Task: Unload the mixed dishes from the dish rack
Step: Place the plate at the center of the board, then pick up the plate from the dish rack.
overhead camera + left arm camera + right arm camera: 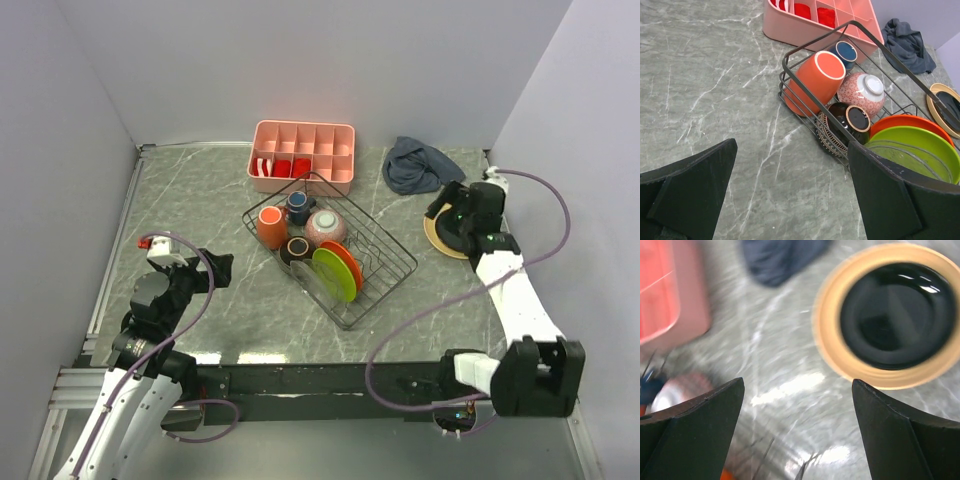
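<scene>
On the grey marble table (200, 200), the black wire dish rack (385, 270) sits mid-table at an angle with most of its load in place. The orange mug (815, 80) is at its left end with the small dark-blue cup (845, 51) just behind it. The pinkish speckled bowl (862, 92) and the dark-brown bowl (845, 125) are tipped beside the mug, their bases turned toward my left wrist camera. The orange-red plate (910, 122) and lime green plate (920, 145) stand on edge in the slots at the near right end. My left gripper (792, 165) hangs over bare table to the left of the rack, jaws spread wide and holding nothing. My right gripper (797, 390) is out over the table's right side, its jaws likewise wide apart and empty. The tan plate (827, 315), dark in the centre, lies flat on the table just beyond the fingertips, outside the rack. A pink tray (303, 155) stands behind the rack, and a dark cloth (420, 165) lies crumpled to its right. The right wrist view is blurred.
</scene>
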`<act>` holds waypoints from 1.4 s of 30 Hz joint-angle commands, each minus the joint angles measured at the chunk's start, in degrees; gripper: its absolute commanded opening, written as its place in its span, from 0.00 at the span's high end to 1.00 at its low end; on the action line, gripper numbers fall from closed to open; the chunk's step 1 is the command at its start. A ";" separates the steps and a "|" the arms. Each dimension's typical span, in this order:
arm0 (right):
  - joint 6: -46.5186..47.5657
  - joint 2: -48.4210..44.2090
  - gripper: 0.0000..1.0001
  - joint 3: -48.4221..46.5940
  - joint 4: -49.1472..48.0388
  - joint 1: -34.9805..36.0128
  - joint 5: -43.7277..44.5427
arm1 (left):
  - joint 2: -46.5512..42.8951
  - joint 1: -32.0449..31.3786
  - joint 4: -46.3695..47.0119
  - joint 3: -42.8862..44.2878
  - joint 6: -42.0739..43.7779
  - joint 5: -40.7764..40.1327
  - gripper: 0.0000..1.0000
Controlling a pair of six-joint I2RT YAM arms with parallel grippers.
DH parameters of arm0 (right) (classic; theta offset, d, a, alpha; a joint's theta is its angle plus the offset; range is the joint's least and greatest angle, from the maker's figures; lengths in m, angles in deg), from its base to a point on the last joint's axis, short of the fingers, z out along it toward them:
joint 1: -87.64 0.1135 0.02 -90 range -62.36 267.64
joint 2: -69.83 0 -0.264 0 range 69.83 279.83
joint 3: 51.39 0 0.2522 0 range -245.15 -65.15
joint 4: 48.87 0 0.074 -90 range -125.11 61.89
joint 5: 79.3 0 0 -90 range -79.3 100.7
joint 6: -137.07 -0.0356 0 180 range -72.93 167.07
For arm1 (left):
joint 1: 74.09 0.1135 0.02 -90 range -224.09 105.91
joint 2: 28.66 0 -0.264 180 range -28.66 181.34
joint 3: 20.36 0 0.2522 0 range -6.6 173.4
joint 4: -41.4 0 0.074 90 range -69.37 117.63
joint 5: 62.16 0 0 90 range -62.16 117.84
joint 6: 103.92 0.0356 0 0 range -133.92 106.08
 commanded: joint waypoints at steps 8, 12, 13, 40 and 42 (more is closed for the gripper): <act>10.31 -14.38 0.04 -0.26 5.62 18.89 -0.98 | 0.66 -1.28 3.06 1.84 0.75 1.29 0.01; 10.83 -15.89 0.06 -0.52 8.17 24.61 -2.04 | 1.19 -1.55 2.98 1.93 0.75 1.29 0.01; 11.01 -15.89 0.07 -0.52 8.35 26.97 -2.04 | 1.45 -1.63 2.89 1.93 0.84 1.29 0.00; 12.77 1.60 0.47 -4.83 8.26 50.19 11.22 | 1.63 -2.34 2.18 2.19 0.49 0.67 0.00; 12.86 3.00 0.50 -5.09 8.26 50.63 11.93 | 1.63 -2.34 2.27 2.19 0.58 0.85 0.00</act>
